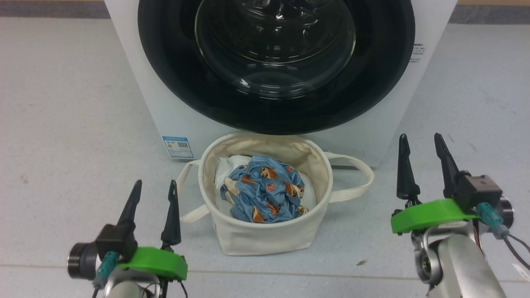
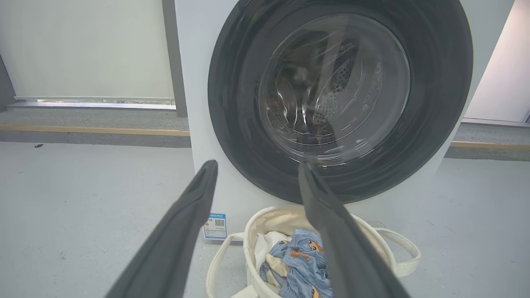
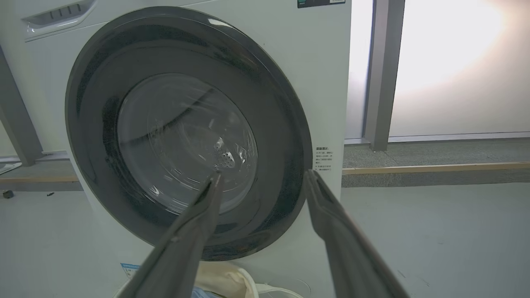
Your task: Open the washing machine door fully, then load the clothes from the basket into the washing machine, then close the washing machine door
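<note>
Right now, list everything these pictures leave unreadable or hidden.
Top of the washing machine door: head view, cut off by the upper edge.
What lies under the clothes in the basket: head view, covered by the garment itself.
Blue sticker text: head view, too small.
Printed label: right wrist view, too small to read.
</note>
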Robot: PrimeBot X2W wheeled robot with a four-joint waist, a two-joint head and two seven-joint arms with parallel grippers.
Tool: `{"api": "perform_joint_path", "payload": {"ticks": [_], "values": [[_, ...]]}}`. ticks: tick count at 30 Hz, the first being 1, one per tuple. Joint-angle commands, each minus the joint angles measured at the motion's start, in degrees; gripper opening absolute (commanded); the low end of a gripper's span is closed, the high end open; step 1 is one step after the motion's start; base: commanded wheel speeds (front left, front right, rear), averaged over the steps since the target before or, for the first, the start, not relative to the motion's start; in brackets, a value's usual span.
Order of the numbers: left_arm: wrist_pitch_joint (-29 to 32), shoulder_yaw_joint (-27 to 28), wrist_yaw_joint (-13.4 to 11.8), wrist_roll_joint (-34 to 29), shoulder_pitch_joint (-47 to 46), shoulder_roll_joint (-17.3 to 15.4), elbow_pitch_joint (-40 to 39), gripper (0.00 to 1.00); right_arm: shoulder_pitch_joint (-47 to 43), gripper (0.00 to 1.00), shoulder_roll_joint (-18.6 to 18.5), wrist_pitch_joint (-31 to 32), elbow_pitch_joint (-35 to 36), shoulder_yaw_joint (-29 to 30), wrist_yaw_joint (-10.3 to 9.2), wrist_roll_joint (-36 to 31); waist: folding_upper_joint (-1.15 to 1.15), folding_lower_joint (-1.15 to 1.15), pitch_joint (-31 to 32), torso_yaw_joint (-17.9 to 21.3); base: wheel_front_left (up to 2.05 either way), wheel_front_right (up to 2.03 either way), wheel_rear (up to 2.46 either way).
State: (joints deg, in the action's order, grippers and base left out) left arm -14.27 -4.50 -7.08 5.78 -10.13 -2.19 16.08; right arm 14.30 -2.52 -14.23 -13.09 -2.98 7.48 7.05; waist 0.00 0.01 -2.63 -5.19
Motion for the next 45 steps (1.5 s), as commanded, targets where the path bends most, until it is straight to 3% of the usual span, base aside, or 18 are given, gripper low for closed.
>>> {"api": "perform_joint_path", "payload": {"ticks": [1,12,45], "values": [[-0.7,1.6,-0.5,-1.3,-2.9,-0.7,-1.3,1.00,3.1,1.00,-0.4,-0.8,1.5,-1.2,0.01,-1.3,0.00,-0.01,-0.1,0.0,0.00,0.00,0.00],[-0.7,1.1,-0.3,4.2,-3.2,-0.7,3.8,1.00,2.2,1.00,-0.4,-0.8,-5.0,0.7,0.01,1.8,0.00,-0.01,0.0,-0.2,0.00,0.00,0.00],[-0.7,3.3,-0.6,10.4,-3.7,-0.7,6.3,1.00,2.2,1.00,-0.4,-0.8,-4.3,0.6,0.01,3.5,0.00,-0.01,-0.2,0.3,0.00,0.00,0.00]]}}
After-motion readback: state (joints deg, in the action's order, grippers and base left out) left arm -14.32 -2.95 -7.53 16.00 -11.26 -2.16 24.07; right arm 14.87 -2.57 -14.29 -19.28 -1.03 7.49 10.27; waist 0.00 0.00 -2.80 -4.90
